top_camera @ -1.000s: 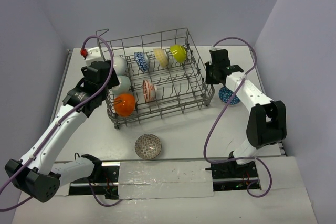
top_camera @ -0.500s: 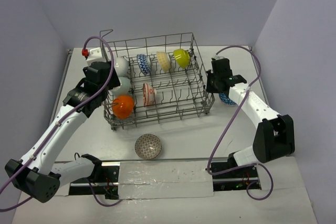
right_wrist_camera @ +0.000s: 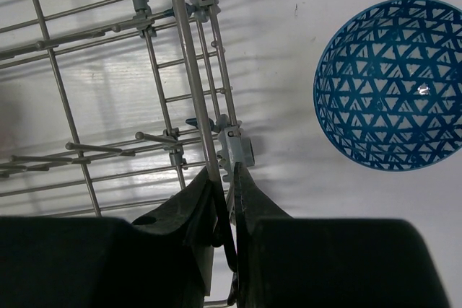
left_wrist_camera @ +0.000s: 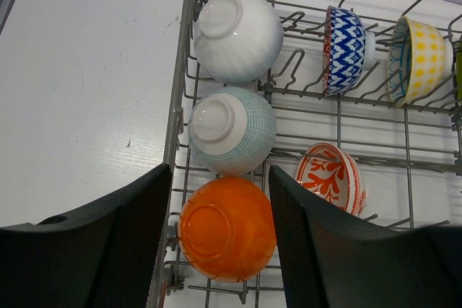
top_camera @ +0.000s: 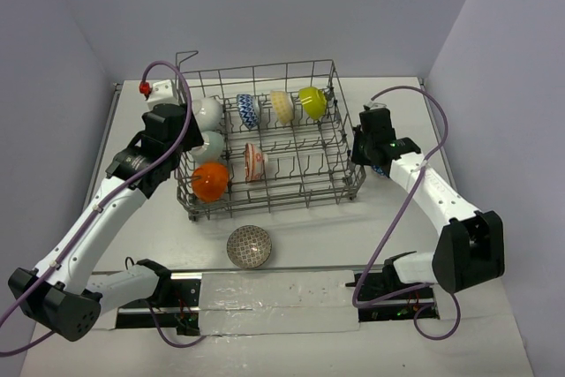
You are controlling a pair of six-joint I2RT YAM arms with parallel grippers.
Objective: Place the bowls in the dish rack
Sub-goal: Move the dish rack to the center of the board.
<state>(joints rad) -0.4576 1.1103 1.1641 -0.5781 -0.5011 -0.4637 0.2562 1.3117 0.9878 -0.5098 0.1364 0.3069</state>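
Shifted rightward and squared up since a second earlier, the dish rack [top_camera: 265, 205] was pinched at its right rim wire by the nearly closed right fingers [right_wrist_camera: 193, 210]. The left fingers [left_wrist_camera: 137, 214] were held part open above the rack's left side. A grey bowl [top_camera: 249, 246] was left on the tabletop [top_camera: 318, 236] before the rack, a blue bowl [right_wrist_camera: 390, 84] beside its right rim.

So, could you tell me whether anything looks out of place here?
Yes: the right gripper is pinching the dish rack's side wire, not a bowl, and the rack has shifted on the table. The blue bowl lies outside.
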